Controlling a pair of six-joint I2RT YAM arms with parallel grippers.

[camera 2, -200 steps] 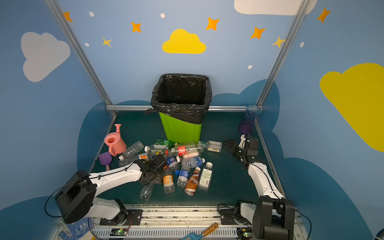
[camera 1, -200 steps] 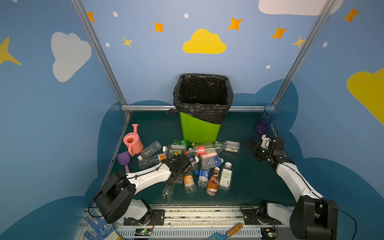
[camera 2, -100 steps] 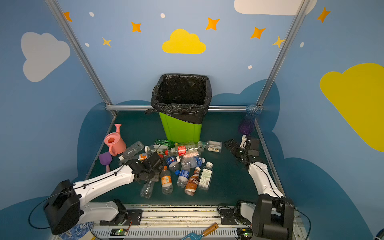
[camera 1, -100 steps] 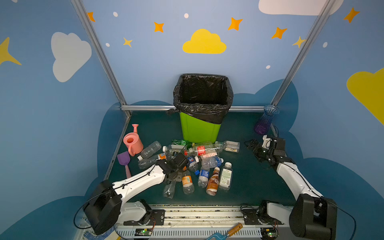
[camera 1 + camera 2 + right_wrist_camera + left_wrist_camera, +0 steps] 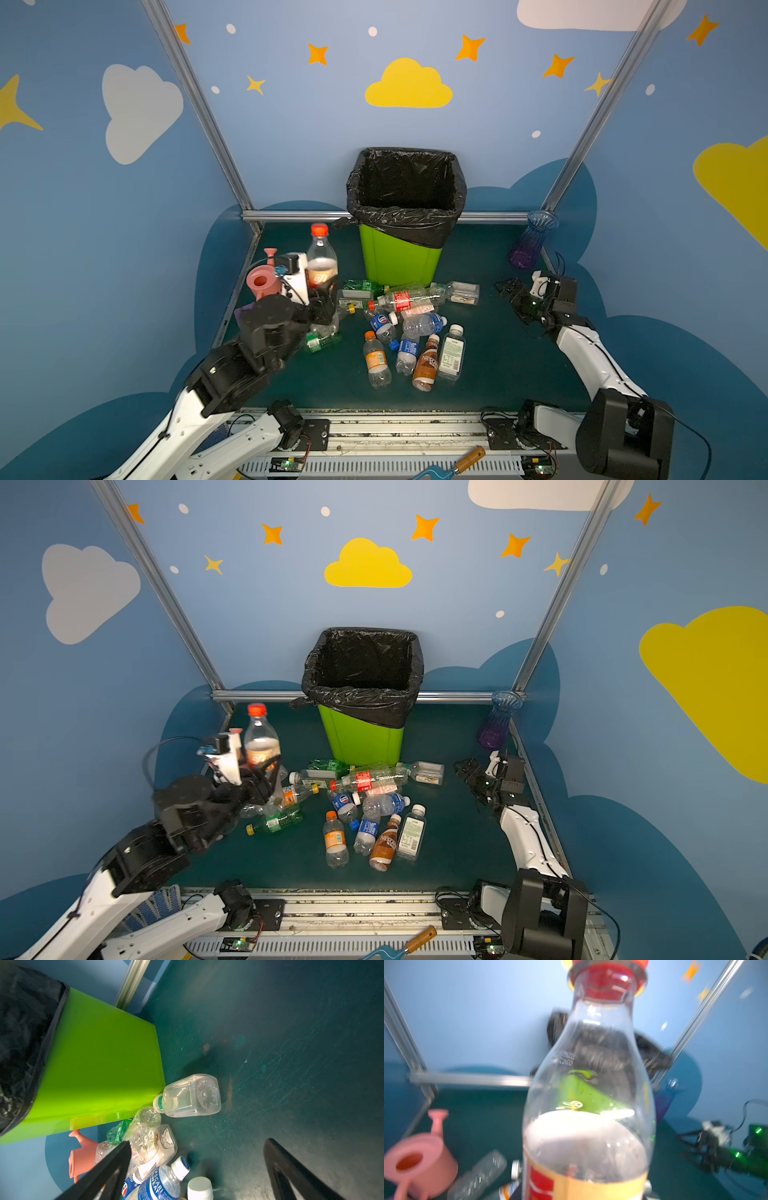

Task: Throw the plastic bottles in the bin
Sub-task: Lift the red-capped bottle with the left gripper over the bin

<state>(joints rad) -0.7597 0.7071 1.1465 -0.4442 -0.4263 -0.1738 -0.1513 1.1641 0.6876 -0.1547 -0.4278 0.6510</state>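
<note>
Booth walls were painted blue: a white cloud (image 5: 137,112) on the left wall, a yellow cloud (image 5: 407,85) and orange stars (image 5: 318,54) on the back wall, aluminium posts (image 5: 199,108) in the corners. The tabletop (image 5: 490,365) was dark teal. Seen close in the right wrist view, it was covered in fine scratches with a few brownish scuffs.

Far left: the pink watering can (image 5: 259,282) stood by the wall. Just beside it the left gripper (image 5: 326,291) was raised off the tabletop, jaws closed on the lower body of a red-capped bottle (image 5: 321,253). The bottle was upright, cap up, clear, with an orange-and-red label. The left wrist view was blurred, and that bottle filled most of it.

Centre: the other plastic bottles (image 5: 409,328) lay on their sides in a loose heap, several touching or overlapping. A green one (image 5: 322,341) lay nearest the left arm and a brown one (image 5: 426,361) at the front. Behind the heap stood the bin (image 5: 399,262), lime green, its black liner (image 5: 407,187) folded over the rim. A square clear bottle (image 5: 191,1095) lay with its cap just at the bin's lower corner.

Right: the right gripper (image 5: 510,291) sat low over bare tabletop beside the heap, jaws spread wide and holding nothing. A blue-purple vase (image 5: 530,245) stood upright in the back right corner.

Front edge: a metal rail (image 5: 415,432) carried both arm bases, and a wooden-handled tool (image 5: 467,457) lay on it.
</note>
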